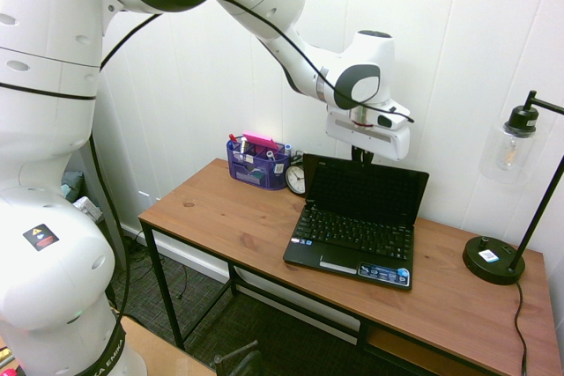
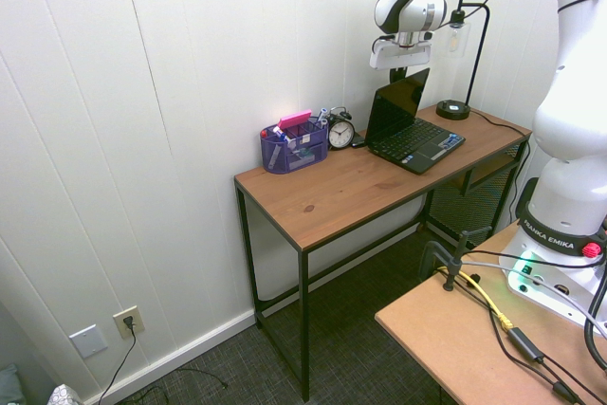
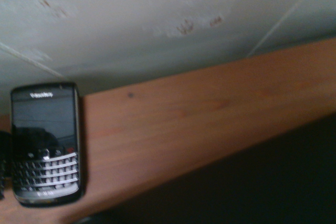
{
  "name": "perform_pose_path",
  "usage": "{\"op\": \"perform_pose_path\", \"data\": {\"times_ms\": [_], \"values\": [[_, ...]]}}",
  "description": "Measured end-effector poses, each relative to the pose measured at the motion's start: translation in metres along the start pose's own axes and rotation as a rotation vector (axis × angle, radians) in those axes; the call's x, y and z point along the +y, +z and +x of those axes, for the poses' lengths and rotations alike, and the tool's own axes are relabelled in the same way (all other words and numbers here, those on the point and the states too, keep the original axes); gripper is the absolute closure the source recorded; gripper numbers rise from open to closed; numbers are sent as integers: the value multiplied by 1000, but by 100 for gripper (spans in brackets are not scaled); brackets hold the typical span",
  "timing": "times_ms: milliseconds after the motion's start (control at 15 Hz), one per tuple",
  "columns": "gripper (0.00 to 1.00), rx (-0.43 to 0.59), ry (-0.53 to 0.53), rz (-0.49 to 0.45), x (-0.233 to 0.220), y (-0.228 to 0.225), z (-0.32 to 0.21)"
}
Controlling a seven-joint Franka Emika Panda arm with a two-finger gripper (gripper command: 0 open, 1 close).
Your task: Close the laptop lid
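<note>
The laptop (image 1: 357, 235) is seen open on the wooden counter (image 1: 238, 217), toward the lamp end, with its keyboard facing the room and coloured stickers on the palm rest. The laptop lid (image 1: 366, 191) is raised, tilted slightly back toward the white panelled wall. The end effector (image 1: 362, 156) is held just behind the lid's top edge, pointed straight down, its fingers clenched on nothing — whether the edge is touched cannot be told. A purple mesh organiser (image 1: 257, 165) and a small alarm clock (image 1: 297, 179) are set beside the laptop against the wall; a black lamp (image 1: 495, 257) stands at the other end. In the wrist view a black keypad phone (image 3: 46, 142) is shown lying on the counter near the wall.
</note>
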State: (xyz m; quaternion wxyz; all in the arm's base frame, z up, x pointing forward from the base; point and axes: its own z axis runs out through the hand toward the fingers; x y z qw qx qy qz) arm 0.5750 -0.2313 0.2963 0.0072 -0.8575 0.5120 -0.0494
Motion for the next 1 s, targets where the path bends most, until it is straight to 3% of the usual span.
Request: {"op": "perform_pose_path", "data": {"times_ms": [400,1000], "values": [[100,-59,73,-32,75,56,-32],[100,-63,103,-1,112,90,-64]]}}
